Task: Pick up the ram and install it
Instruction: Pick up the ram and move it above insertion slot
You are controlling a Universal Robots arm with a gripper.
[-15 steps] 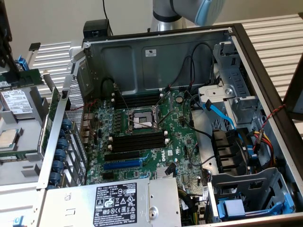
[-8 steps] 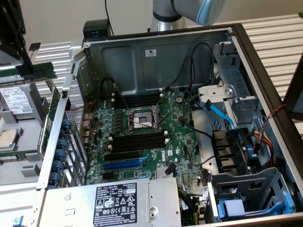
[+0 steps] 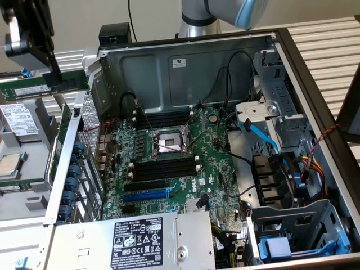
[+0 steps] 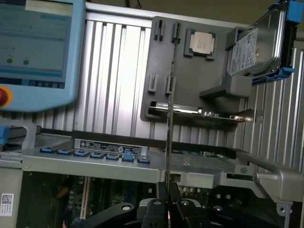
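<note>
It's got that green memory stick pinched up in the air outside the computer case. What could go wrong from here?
The gripper pinches the ram only by a thin edge, so it could tilt or slip. The ram hangs outside the case wall and might clip it on the way in. Black cables cross near the memory slots, where the stick could snag.

Probably a robotics lab, open computer case [image 3: 185,62], teach pendant [image 4: 38,47], aluminium bench [image 4: 114,80]

ram [image 3: 62,84] dark green, white label [image 3: 28,90] | motherboard [image 3: 218,164] green | expansion slot [image 3: 145,196] blue | claw [image 4: 168,192] black | bench [image 3: 329,36] pale grey, ribbed stripes
</note>
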